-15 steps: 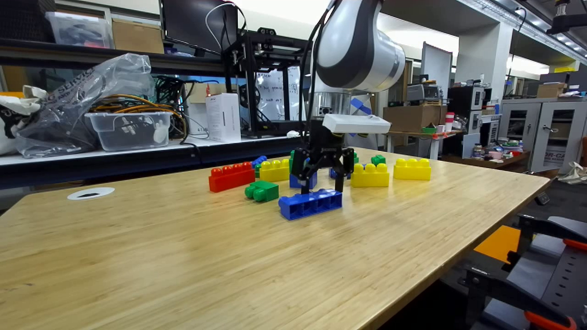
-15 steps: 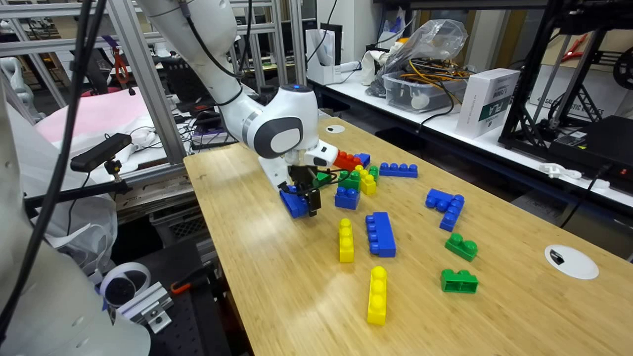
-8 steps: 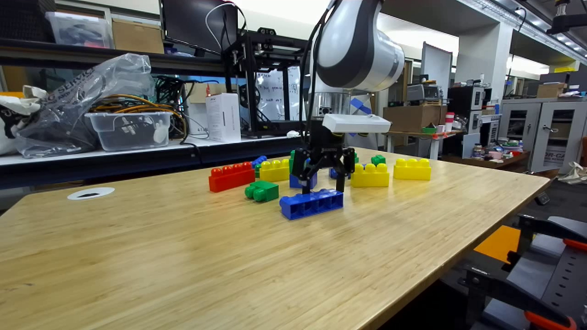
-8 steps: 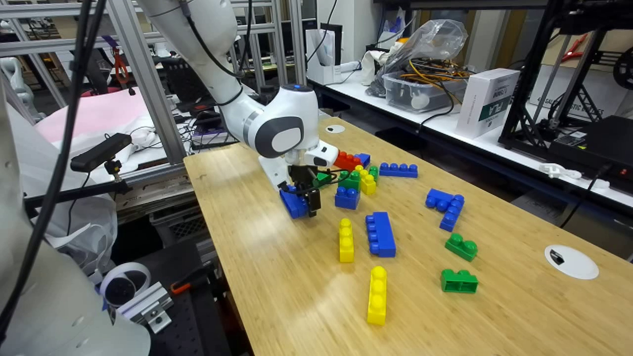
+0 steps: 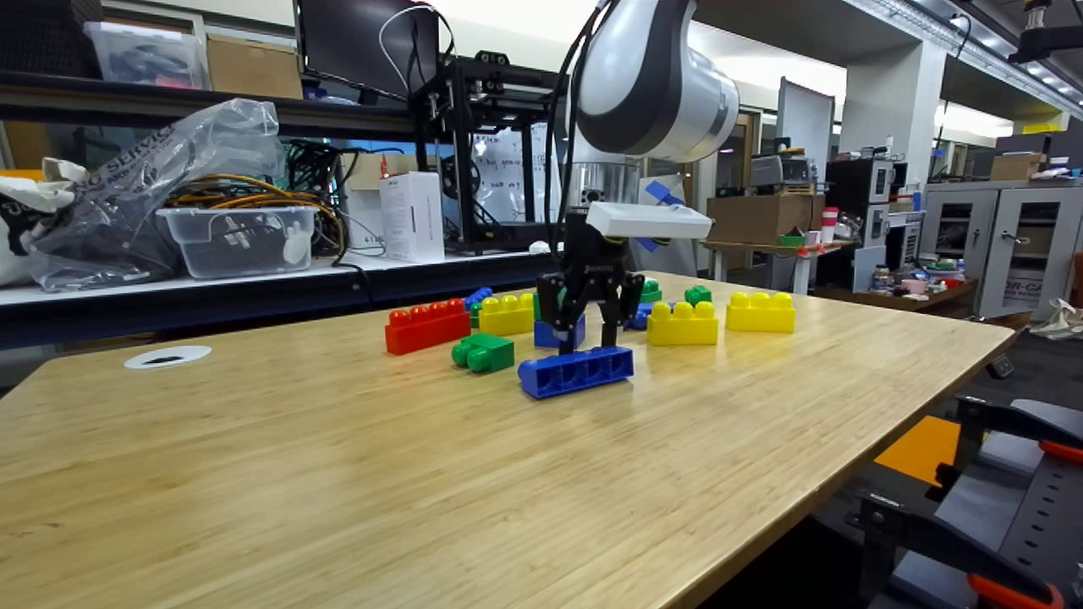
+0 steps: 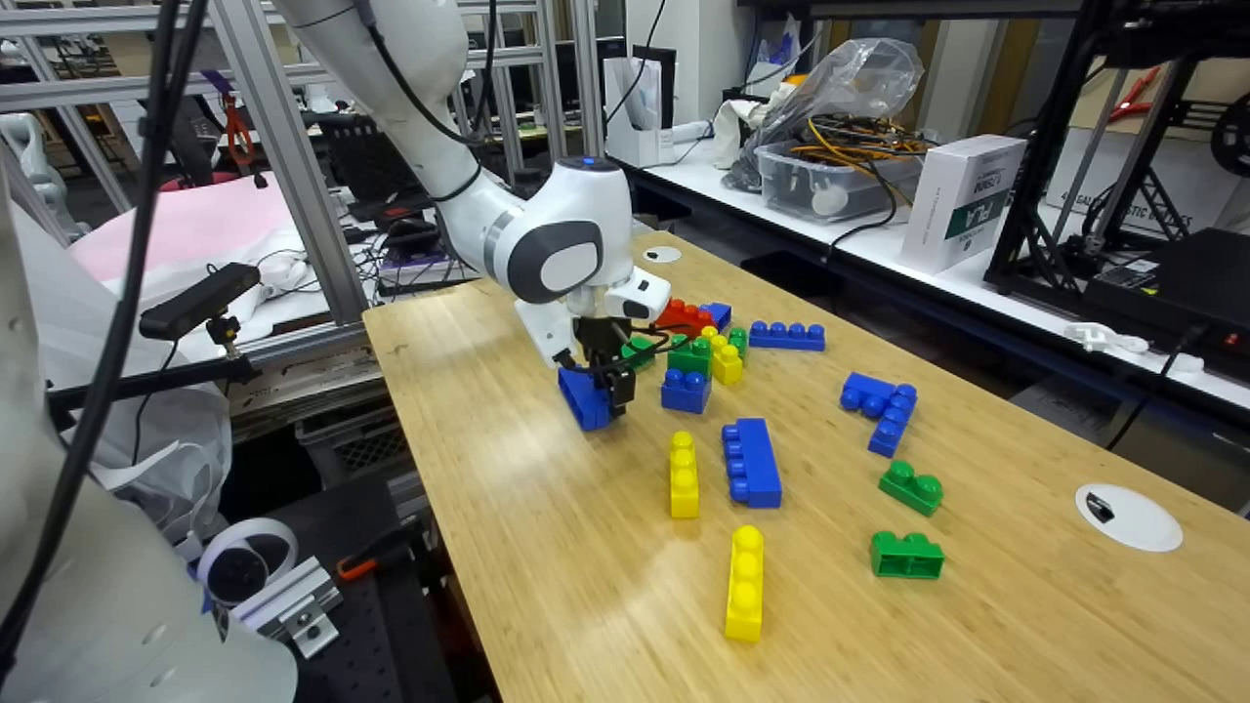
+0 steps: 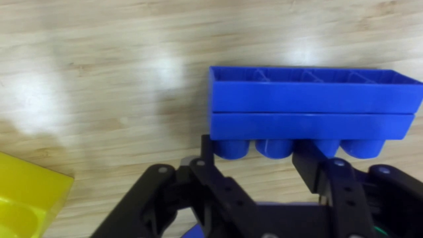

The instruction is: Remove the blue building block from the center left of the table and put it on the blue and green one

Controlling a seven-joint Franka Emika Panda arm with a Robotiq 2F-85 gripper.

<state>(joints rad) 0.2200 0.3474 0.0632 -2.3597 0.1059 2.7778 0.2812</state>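
While four studs (image 7: 231, 150) of the blue building block (image 7: 310, 99) are clearly shown by the wrist view, with the black fingers (image 7: 207, 153) set among them, its hollow side (image 5: 579, 375) is turned to the camera in an exterior view, where the studs are mostly hidden. Two studs are clasped by the gripper (image 7: 253, 148): one finger is placed just outside the end stud, near the centre of the wrist frame, and the other is lodged between the second and third. The block's body is thus seen just above the fingertips there. The table (image 7: 115, 66) is touched by it. The block is turned on its side, its studs pointed toward the bottom of the wrist frame and its long axis stretched almost level to the right edge; in an exterior view that axis is slanted from upper left to lower right, the near end (image 6: 591, 405) partly covered by the gripper. At lower left of the wrist frame a yellow brick (image 7: 33, 195) is cut off by the border. Just right of the gripper in an exterior view, apart from it, the blue and green stack (image 6: 686, 392) is seen. Farther back, at upper left of an exterior view, a clear plastic tub (image 5: 241, 245) is shown.
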